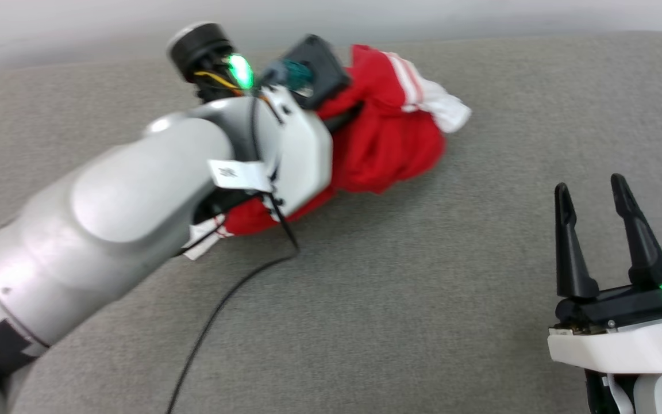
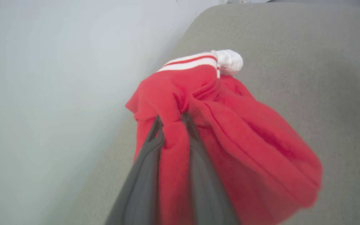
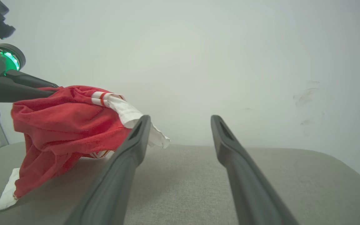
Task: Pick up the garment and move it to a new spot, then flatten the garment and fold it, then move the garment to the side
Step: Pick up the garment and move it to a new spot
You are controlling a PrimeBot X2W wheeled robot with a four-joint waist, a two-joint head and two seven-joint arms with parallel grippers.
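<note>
While the left gripper (image 2: 172, 120) pinched the bunched garment (image 1: 388, 144), its forearm (image 1: 135, 195) and a black cable (image 1: 222, 305) crossed before the garment; the right gripper (image 1: 589, 184) gaped, well right of it.

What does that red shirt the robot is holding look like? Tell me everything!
The garment is a soft red shirt of knit-looking cloth, with white sleeves and red-and-white striped trim. It is bunched up, not flat or folded. The left gripper pinches a fold of the red cloth between its dark fingers and holds the bundle up. Its lower end, with a white sleeve, rests on the gray padded surface.
</note>
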